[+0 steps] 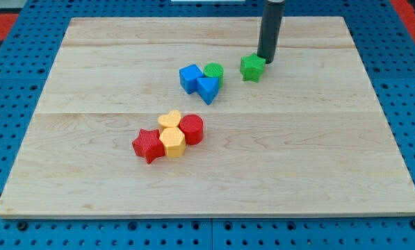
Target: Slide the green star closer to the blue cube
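In the camera view, you see a pale wooden board (214,173) lying on a blue pegboard surface (12,104). Your arm ends in a plain dark rod with nothing to spread or pinch. My tip (266,60) stands at the upper right of the green star (252,67), touching it or just beside it; you cannot tell which for certain.

The green star sits in the upper part of the board, a little right of centre. To its left, near but apart from it, is a tight cluster: a green cylinder (213,71), a blue cube (190,77) on the cluster's left, and a second blue block (208,89) with slanted faces just below the cylinder. These three touch one another.

Lower down and further to the view's left, well apart from that cluster, you find another packed group: a red star (148,145) at the left, a yellow hexagonal block (172,142) beside it, a second yellow block (169,119) above that, and a red cylinder (191,128) on the right.
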Available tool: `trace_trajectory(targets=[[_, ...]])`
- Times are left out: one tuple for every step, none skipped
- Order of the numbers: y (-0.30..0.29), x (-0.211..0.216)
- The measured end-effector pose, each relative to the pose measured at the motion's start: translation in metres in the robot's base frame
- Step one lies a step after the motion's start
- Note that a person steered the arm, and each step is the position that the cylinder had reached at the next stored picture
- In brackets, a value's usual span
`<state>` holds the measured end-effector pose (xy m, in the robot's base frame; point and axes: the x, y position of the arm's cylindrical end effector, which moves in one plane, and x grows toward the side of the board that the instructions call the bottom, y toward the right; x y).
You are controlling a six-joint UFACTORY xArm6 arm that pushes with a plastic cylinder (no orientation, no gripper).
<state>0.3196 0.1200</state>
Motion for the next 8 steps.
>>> trace_trajectory(targets=[[0.053,0.025],[0.049,0.041],[0.016,0.041],[-0.005,0.032],[-0.023,0.015],[-0.044,0.003],[-0.064,-0.004],[-0.079,-0.011]])
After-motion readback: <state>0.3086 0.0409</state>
